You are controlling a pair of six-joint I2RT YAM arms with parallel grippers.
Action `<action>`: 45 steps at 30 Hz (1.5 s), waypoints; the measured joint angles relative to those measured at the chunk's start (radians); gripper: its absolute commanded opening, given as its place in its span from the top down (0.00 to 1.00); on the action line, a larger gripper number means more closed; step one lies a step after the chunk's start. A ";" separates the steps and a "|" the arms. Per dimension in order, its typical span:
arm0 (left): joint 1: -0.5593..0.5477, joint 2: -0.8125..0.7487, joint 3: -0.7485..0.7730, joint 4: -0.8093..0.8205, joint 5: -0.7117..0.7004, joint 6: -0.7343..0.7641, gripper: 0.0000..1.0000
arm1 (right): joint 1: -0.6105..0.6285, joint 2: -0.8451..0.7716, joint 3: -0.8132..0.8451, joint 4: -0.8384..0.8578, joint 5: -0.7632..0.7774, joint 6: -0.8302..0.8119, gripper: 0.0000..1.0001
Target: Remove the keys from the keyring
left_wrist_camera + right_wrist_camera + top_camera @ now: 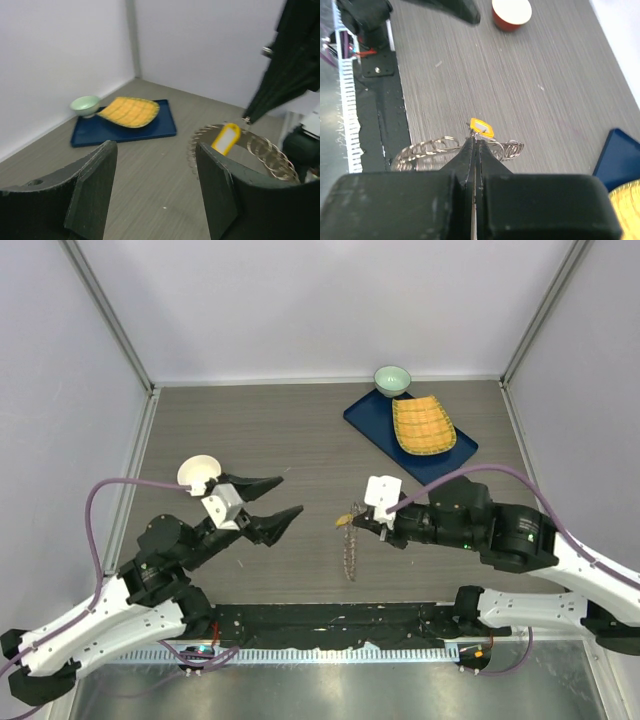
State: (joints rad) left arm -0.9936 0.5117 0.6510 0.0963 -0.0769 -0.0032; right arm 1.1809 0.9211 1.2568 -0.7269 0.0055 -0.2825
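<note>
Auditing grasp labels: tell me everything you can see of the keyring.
The keyring is a large thin silvery metal ring, fringed with small keys and smaller loops, with a yellow tag near its top. The shut right gripper pinches it right by the tag, so it hangs edge-on to the overhead camera. Whether its lower edge touches the table cannot be told. The open left gripper is apart from it.

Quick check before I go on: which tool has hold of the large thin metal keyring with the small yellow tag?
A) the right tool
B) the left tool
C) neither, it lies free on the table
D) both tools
A: the right tool is shut on the large thin metal keyring right beside its small yellow tag, while the left tool stands open, empty and apart from it.
</note>
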 measured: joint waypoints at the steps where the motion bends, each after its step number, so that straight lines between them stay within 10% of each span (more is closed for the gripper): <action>1: 0.000 0.016 0.021 -0.018 0.054 0.006 0.31 | 0.000 -0.018 -0.009 0.017 -0.018 -0.008 0.99; 17: 0.000 0.148 0.053 0.026 0.534 -0.073 0.21 | 0.000 -0.151 -0.211 0.301 -0.162 0.073 0.99; 30: 0.000 0.250 0.059 0.008 0.515 -0.029 0.27 | 0.000 -0.168 -0.214 0.361 -0.216 0.112 0.99; 33: 0.000 0.262 0.059 0.026 0.491 -0.021 0.40 | 0.000 -0.166 -0.214 0.362 -0.221 0.114 0.99; 38: 0.000 0.261 0.059 0.064 0.477 -0.021 1.00 | 0.000 -0.163 -0.214 0.362 -0.221 0.122 0.99; 45: -0.007 0.230 0.040 0.095 0.481 -0.027 1.00 | -0.004 -0.219 -0.253 0.444 -0.168 0.133 0.99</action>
State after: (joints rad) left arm -1.0004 0.7414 0.6910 0.1913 0.4046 -0.0303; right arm 1.1770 0.7017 1.0042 -0.2832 -0.1627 -0.1497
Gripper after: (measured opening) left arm 0.012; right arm 0.013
